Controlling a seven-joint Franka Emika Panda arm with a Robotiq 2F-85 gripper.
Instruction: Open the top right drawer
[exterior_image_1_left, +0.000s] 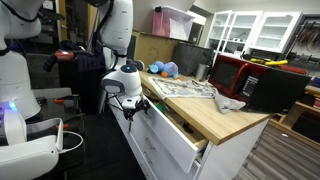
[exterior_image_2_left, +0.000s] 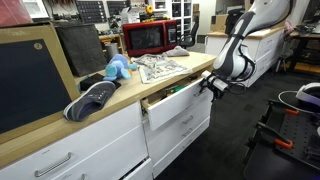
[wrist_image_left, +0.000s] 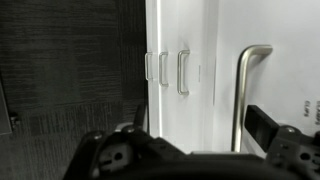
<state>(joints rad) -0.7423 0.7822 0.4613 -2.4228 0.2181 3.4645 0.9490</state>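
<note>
Where the wood-topped table carries its bank of white fronts, the top right drawer is shown drawn partly out from beneath the table's front lip, so that its pale inner box is exposed from above in both exterior views. The arm is reached down in front of the drawer, a stance judged to keep any pull in line with the drawer's travel. Behind the drawer, on the table, a red microwave and a spread newspaper are set back from the lip, so nothing of them is judged to hang over the drawer's path. The claw is held close against the drawer's front. In the wrist view its fingers are seen spread wide, with the drawer's slim metal handle lying between them, nearer one finger. Nothing is seen pinched, and whether a finger bears on the handle cannot be told. Hooking rather than clamping is judged enough for a straight pull. Ahead of the drawer the floor is seen bare, so room is left for more travel. The task is judged under way, though how much further the drawer can slide cannot be told. Beyond the drawer, smaller handles of neighbouring fronts are seen.
</note>
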